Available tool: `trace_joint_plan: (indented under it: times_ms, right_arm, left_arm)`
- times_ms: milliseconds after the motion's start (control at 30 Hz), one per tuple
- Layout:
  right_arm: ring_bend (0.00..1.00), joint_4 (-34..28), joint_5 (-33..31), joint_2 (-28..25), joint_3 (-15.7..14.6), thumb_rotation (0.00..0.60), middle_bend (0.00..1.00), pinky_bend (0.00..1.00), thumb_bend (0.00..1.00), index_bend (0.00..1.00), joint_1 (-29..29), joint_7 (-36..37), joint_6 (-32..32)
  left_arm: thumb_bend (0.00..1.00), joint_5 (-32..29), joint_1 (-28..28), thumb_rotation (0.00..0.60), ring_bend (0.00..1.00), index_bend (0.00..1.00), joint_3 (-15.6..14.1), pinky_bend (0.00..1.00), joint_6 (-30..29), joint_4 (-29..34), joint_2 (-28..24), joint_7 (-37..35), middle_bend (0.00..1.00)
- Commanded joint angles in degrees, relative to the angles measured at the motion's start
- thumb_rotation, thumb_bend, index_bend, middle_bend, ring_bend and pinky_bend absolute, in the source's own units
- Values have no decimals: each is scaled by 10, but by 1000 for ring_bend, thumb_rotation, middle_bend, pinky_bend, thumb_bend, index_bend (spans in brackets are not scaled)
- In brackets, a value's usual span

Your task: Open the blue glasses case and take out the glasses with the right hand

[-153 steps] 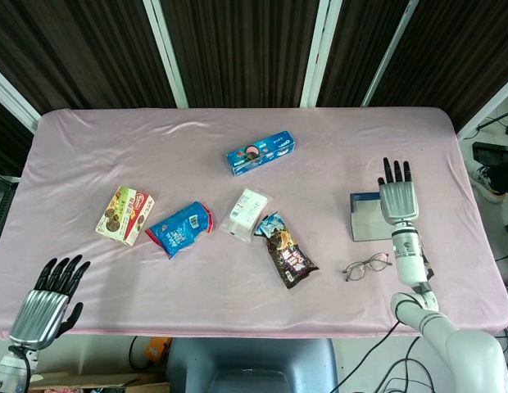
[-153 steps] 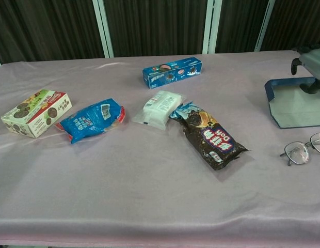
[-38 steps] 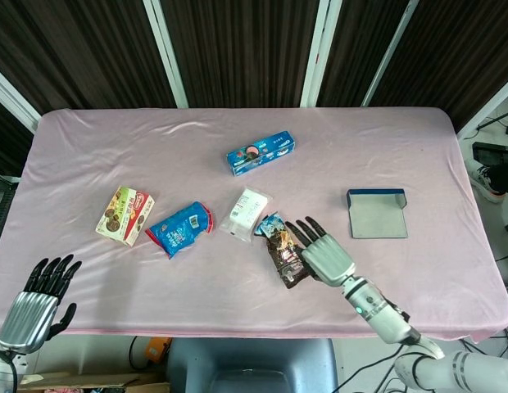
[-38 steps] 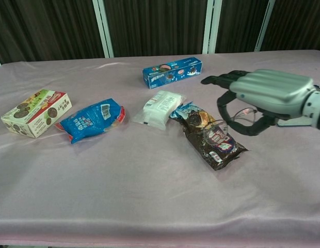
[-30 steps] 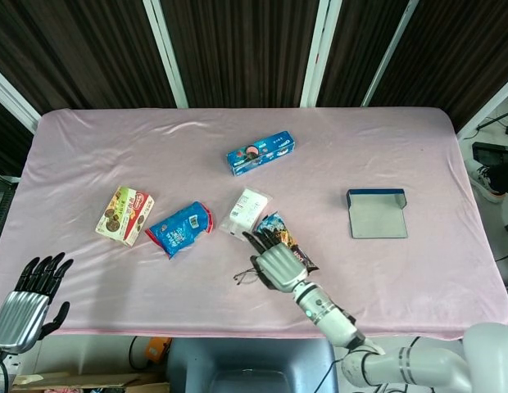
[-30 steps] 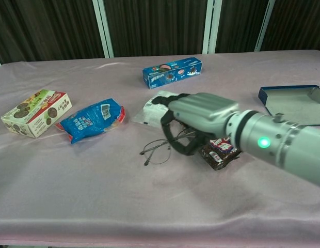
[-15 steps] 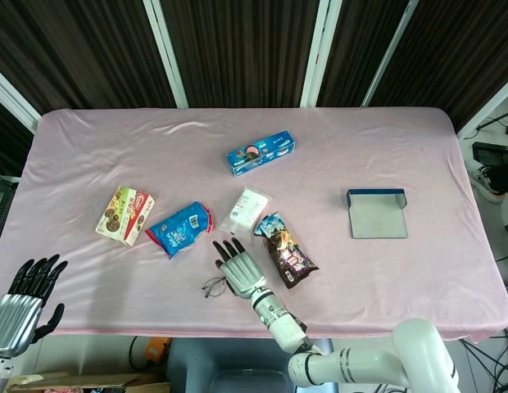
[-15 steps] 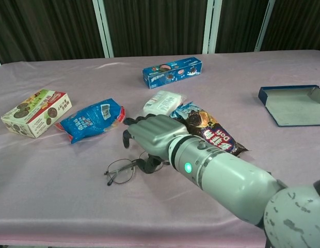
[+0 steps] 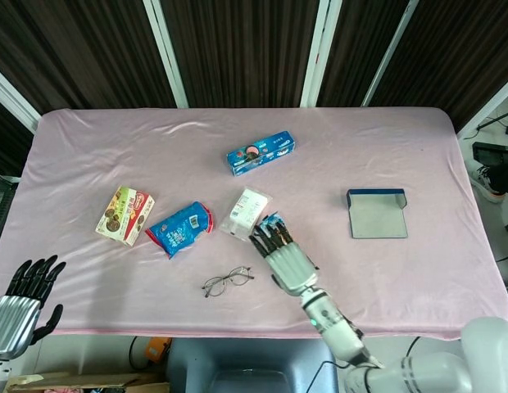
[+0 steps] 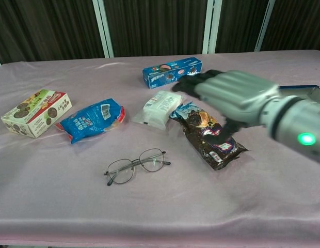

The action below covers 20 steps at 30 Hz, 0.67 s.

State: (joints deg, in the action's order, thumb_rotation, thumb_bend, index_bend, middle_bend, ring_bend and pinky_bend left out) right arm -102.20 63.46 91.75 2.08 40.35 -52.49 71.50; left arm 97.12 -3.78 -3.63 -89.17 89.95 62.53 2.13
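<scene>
The glasses (image 9: 228,281) lie flat on the pink cloth near the front edge, apart from either hand; the chest view has the glasses (image 10: 135,166) with both arms folded in. The blue glasses case (image 9: 377,214) lies open at the right with nothing in it, and in the chest view my forearm hides most of the case (image 10: 310,89). My right hand (image 9: 285,255) hovers to the right of the glasses, fingers stretched out and holding nothing; in the chest view the right hand (image 10: 227,95) floats above the dark snack bag. Fingers spread, my left hand (image 9: 20,307) hangs off the front left table edge.
A biscuit box (image 9: 124,214) and a blue pouch (image 9: 180,228) lie at the left. A white packet (image 9: 246,211) and a dark snack bag (image 10: 211,137) sit mid-table. A blue cookie box (image 9: 260,153) lies farther back.
My right hand carried the glasses leftward across the table, let go of them near the front edge, and has now pulled away to the right and upward. The left hand barely moved.
</scene>
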Motion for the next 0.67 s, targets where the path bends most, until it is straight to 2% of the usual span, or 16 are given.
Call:
trace_joint_plan:
  times_ms: [33,167,333,400,667]
  right_arm:
    - [0,-35,132,-149,-128,600,0,0,413,62,-127,105,130]
    - [0,38,158,-200,-172,600,0,0,412,50,-211,229,195]
    - [0,139,163,-208,-169,600,0,0,412,70,-287,392,237]
    - [0,160,161,-210,-162,600,0,0,412,81,-296,413,229]
    - [0,168,191,-219,-136,600,0,0,412,78,-313,444,222]
  left_arm:
    - [428,-3,1,600,0,0,3,0,-1,2,2,3,0]
    - [427,-2,3,600,0,0,4,0,-4,3,6,15,0]
    - [426,-6,1,600,0,0,4,0,6,8,14,43,0]
    - [426,-5,1,600,0,0,4,0,8,11,17,52,0]
    - [423,2,3,600,0,0,4,0,0,7,19,47,0]
